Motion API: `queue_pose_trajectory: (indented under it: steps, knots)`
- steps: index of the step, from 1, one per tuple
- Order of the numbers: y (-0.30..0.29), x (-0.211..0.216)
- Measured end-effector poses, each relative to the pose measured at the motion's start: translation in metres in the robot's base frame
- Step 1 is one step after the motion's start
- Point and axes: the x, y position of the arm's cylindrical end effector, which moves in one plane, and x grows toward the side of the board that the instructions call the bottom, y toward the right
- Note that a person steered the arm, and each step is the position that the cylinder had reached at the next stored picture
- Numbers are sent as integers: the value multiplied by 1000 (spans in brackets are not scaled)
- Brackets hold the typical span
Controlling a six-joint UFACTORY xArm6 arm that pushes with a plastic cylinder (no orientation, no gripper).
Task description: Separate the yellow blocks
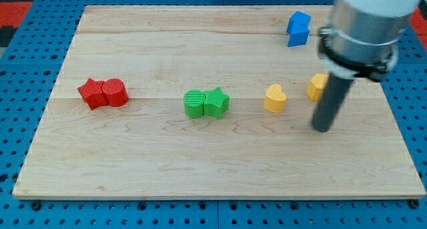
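Two yellow blocks lie at the view's right, apart from each other. A yellow heart-shaped block [274, 98] lies right of centre. A second yellow block [316, 87] lies further right, partly hidden behind my rod, so its shape is unclear. My tip [322, 128] rests on the board just below the second yellow block and to the right of the heart block, touching neither as far as I can see.
A green round block [194, 103] and a green star [216, 101] touch at the middle. A red star [93, 93] and a red round block [115, 92] touch at the left. Two blue blocks touch at the top right. The wooden board [133, 169] sits on blue pegboard.
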Motion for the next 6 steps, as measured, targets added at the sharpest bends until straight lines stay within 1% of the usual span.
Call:
queue_pose_trajectory:
  steps: [1, 2, 3, 4, 6]
  knots:
    - [50, -13]
    - [52, -41]
    - [62, -80]
    - [32, -101]
    - [32, -101]
